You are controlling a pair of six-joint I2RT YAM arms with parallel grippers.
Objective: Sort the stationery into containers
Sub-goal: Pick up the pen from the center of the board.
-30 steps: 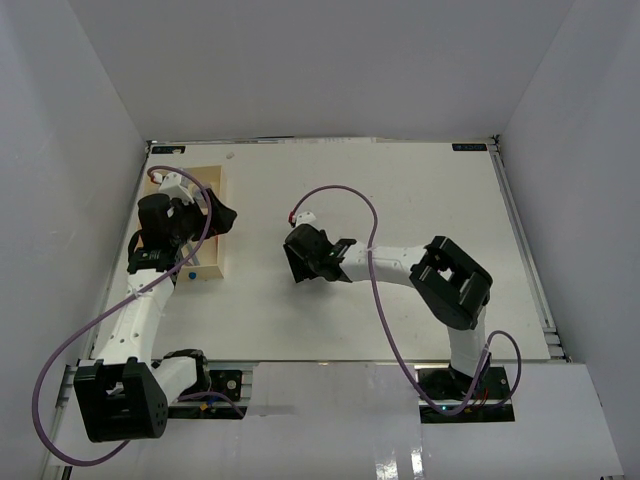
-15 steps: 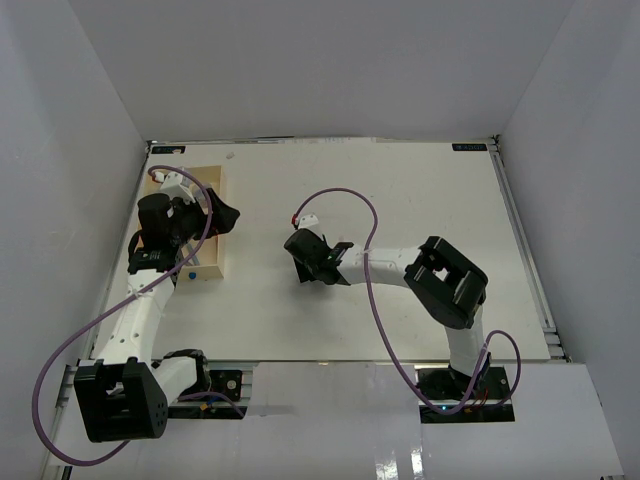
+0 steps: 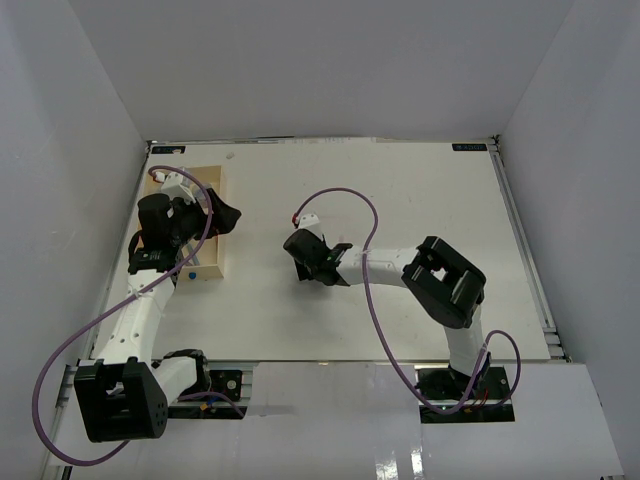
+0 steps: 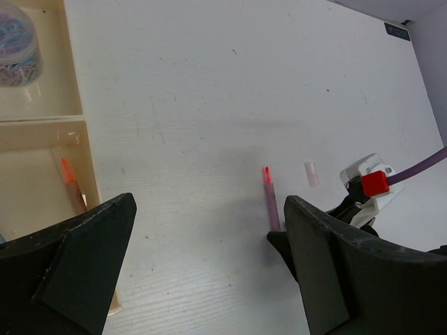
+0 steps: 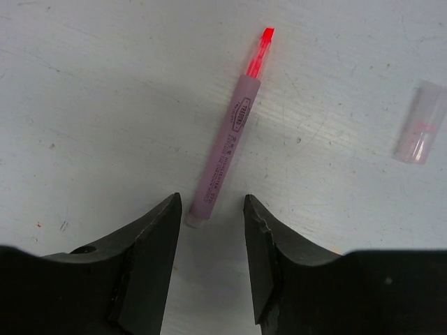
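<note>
A pink highlighter (image 5: 227,132) lies uncapped on the white table, its red-pink tip (image 5: 262,45) pointing away. Its clear cap (image 5: 419,122) lies apart to the right. My right gripper (image 5: 211,209) is open, its fingertips on either side of the highlighter's rear end, not gripping it. The left wrist view shows the same highlighter (image 4: 271,202) and cap (image 4: 311,174). My left gripper (image 4: 209,237) is open wide and empty, hovering by the cream tray (image 4: 89,174). The tray holds an orange pen (image 4: 70,178) and a round pot (image 4: 17,45) in separate sections.
In the top view the tray (image 3: 213,262) sits at the table's left, under the left gripper (image 3: 215,215). The right gripper (image 3: 305,255) is at mid-table and hides the highlighter. White walls enclose the table on three sides.
My right gripper has sunk slightly toward the highlighter, its fingers drawing closer together. The left arm has not moved.
</note>
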